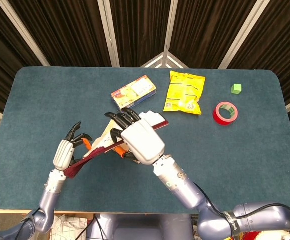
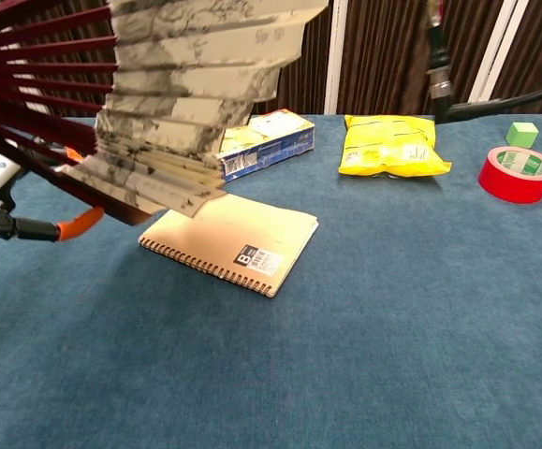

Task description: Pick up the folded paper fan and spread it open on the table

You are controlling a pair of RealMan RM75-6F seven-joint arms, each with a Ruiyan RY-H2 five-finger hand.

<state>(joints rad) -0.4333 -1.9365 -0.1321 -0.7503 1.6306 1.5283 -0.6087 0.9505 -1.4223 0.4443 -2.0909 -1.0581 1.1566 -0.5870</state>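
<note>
The paper fan (image 2: 196,84) is partly spread and held above the table, its dark red ribs fanning left and its ink-painted paper pleats bunched lower down. In the head view the fan (image 1: 97,152) shows as a dark red stick running between both hands. My right hand (image 1: 140,141) grips the fan's upper side from above. At the lower end my left hand (image 1: 67,152) has its orange-tipped fingers (image 2: 79,224) curled around the lower guard stick. The right hand is out of the chest view.
A tan spiral notebook (image 2: 228,238) lies on the blue table (image 1: 245,160) under the fan. Behind it are a snack box (image 1: 133,93), a yellow bag (image 1: 185,92), a red tape roll (image 1: 225,112) and a green cube (image 1: 236,88).
</note>
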